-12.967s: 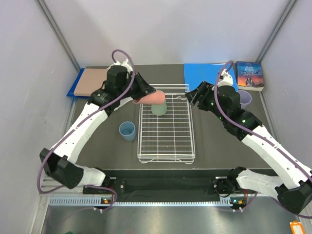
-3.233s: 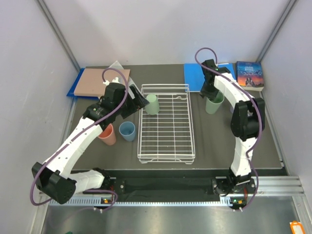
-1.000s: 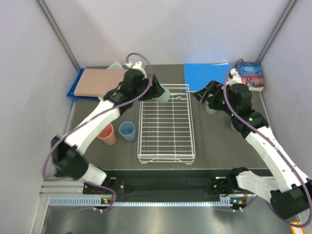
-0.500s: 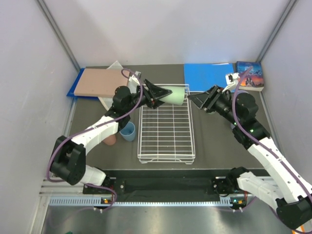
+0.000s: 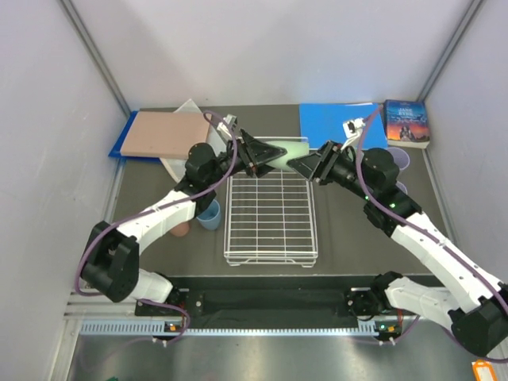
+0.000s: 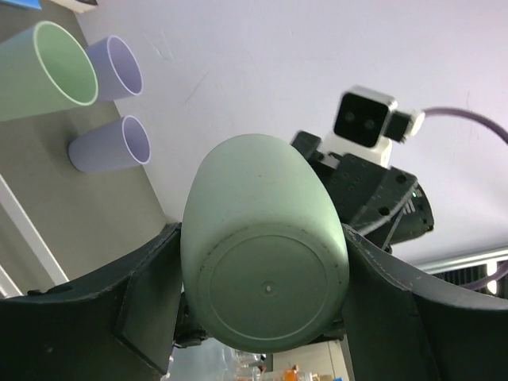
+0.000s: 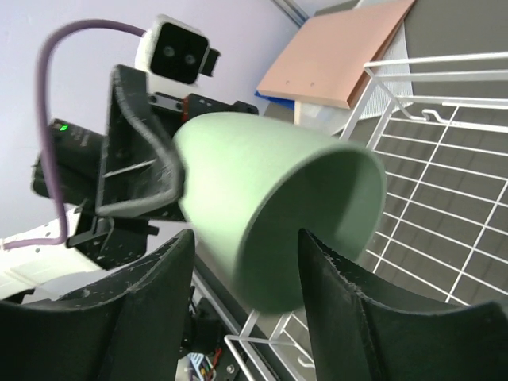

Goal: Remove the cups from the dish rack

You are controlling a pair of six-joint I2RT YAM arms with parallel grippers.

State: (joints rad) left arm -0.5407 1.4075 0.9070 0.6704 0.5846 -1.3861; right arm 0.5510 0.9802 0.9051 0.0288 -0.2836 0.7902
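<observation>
The left fingers point(image 6: 147, 305) were clamped on either side of a pale green cup point(image 6: 262, 262), gripping it near its base. The cup was held on its side in the air above the far end of the dish rack point(image 5: 270, 216), with its flat bottom toward the left arm and its open mouth toward the right arm. The right fingers point(image 7: 151, 309) were about half open at the rim of that mouth, one outside and one inside; whether they touched the cup could not be told.

The white wire rack lay flat in the middle of the dark worktop point(image 5: 349, 234), its grid bare.

Just left of the rack a light blue cup point(image 5: 209, 213) stood upright. Beside it was a salmon pink cup point(image 5: 181, 228), mostly hidden under the left arm.

In the left wrist view, three more cups stood near each other on the worktop off to the right of the rack: a second green cup point(image 6: 36, 75), a lilac cup point(image 6: 119, 67) and another lilac cup point(image 6: 111, 147). Their open mouths showed only their own inner walls.
</observation>
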